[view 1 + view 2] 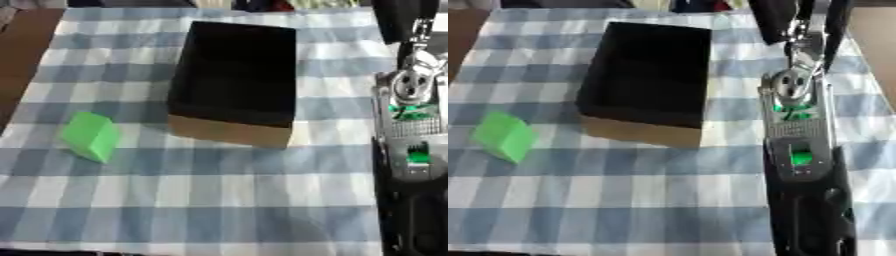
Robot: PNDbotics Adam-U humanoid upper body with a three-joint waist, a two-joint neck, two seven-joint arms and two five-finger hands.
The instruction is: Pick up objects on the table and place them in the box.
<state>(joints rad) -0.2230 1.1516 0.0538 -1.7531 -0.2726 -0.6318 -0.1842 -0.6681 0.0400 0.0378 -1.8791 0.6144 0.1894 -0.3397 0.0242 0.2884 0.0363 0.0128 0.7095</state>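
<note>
Lying left of the box (pixel 232 85), the green block (pixel 90 136); right hand's (pixel 794 22) fingers seemingly indiscernible.

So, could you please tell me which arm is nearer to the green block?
Right, by default: only the right arm shows, across the box from the green block on the table's left. The left arm is out of view, and the right hand shows in part.

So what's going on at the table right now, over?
Right arm over the table's right side; robot hand partly in view. Left hand out of sight. Green block on the cloth, left of the open box, untouched. Nothing between them.
</note>
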